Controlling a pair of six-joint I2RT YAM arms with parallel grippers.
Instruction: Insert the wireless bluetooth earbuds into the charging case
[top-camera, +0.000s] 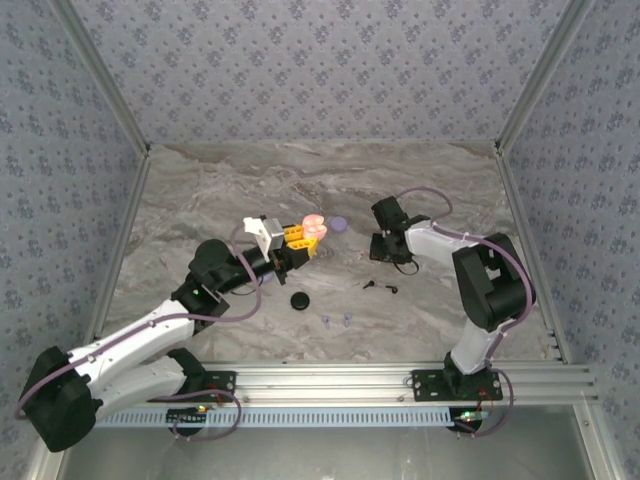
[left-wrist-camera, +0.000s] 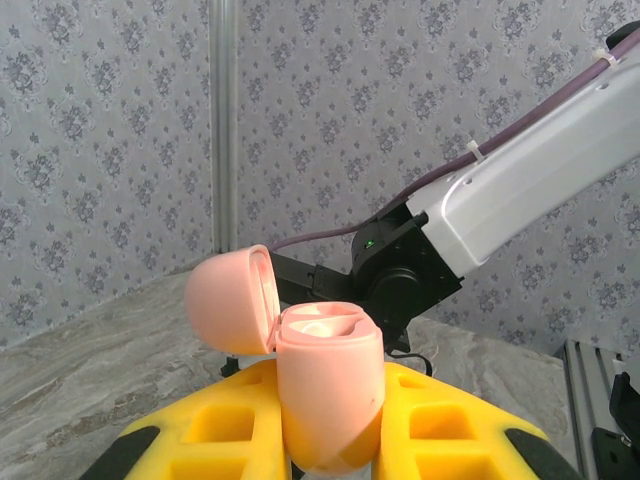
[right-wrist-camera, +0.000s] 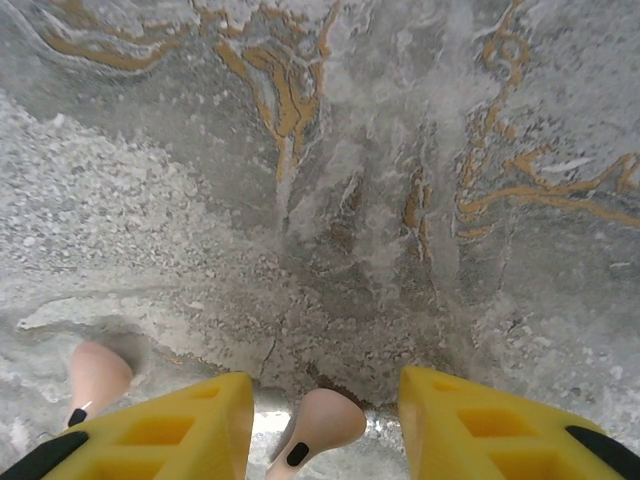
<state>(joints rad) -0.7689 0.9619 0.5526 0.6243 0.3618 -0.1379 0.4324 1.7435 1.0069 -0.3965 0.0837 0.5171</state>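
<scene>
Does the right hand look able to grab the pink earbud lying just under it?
Probably yes: the pink earbud lies on the marble table between the open jaws of the right hand, with nothing covering it.

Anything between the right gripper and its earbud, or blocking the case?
Nothing visible. The pink earbud lies on the marble table between the right gripper's open fingers, clear of both. A second pink earbud sits apart, outside them. The pink charging case in the left gripper has its lid open.

Floral grey walls (top-camera: 320, 70); marbled grey tabletop (top-camera: 300, 180)
</scene>
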